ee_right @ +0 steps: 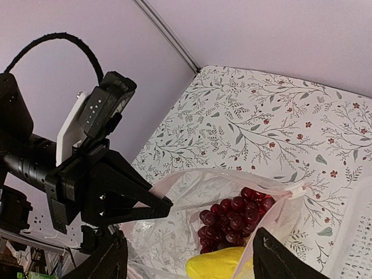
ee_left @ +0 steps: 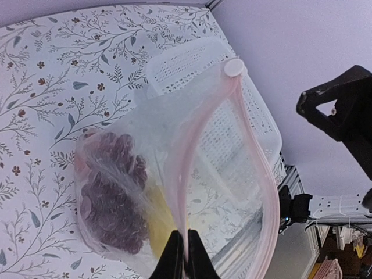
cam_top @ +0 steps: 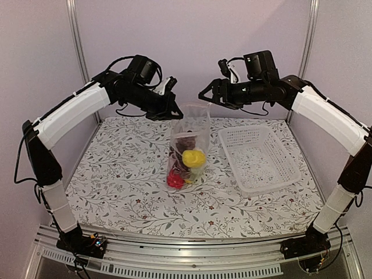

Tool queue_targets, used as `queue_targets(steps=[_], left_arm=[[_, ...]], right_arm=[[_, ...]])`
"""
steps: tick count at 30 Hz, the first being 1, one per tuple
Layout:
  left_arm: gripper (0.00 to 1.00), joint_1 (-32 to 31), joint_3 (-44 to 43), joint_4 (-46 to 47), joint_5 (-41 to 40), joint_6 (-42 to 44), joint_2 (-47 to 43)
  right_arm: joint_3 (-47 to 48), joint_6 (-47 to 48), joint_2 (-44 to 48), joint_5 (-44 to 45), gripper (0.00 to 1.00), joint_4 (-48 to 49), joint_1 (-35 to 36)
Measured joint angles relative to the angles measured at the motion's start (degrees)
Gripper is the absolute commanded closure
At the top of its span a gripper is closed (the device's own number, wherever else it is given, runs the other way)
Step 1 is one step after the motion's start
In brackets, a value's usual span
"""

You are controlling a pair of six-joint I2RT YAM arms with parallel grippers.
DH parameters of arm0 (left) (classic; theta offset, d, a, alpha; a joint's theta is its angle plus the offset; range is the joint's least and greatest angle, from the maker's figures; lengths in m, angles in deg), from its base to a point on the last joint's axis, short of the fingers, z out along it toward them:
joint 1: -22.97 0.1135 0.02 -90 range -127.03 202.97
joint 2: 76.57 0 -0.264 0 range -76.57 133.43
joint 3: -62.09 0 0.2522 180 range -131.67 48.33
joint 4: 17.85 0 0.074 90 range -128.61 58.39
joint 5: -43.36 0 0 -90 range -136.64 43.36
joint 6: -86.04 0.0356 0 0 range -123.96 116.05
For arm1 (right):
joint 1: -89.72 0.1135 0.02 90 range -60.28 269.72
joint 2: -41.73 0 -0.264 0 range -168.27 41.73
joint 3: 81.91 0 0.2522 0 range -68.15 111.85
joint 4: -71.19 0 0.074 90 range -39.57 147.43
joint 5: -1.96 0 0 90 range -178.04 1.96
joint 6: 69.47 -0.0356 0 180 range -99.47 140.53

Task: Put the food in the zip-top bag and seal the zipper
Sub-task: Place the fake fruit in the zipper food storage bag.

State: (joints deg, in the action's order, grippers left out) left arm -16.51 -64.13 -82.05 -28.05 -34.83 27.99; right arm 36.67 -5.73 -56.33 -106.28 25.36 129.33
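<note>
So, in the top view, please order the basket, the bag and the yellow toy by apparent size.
Largest to smallest:
1. basket
2. bag
3. yellow toy
No two look alike in size.

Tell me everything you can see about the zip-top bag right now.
The zip-top bag is clear, crinkly plastic with a pinkish zipper and white slider. It hangs from the left gripper, shut on one mouth edge; the mouth gapes open. Inside lie purple grapes, a yellow piece and a red piece.
</note>
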Motion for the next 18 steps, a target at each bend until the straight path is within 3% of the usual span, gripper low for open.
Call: queue_targets(steps=[3, 9, 14, 18], left_arm=[[0.92, 0.0, 0.02, 0.0, 0.68, 0.9, 0.0], [0.73, 0.0, -0.22, -0.09, 1.29, 3.13, 0.0], [0.59, -0.52, -2.56, -0.48, -3.15, 5.99, 0.0], [0.54, -1.49, -6.43, -0.79, -7.89, 8.83, -0.04]], right_arm=[[-2.73, 0.63, 3.39, 1.05, 0.28, -0.22, -1.81], [-7.21, 0.81, 7.15, 1.68, 0.28, -0.5, -6.97], [-8.98, 0.83, 7.17, 0.55, 0.27, -1.01, -7.43], [-9.73, 0.85, 7.15, -0.94, 0.27, -1.03, -7.39]])
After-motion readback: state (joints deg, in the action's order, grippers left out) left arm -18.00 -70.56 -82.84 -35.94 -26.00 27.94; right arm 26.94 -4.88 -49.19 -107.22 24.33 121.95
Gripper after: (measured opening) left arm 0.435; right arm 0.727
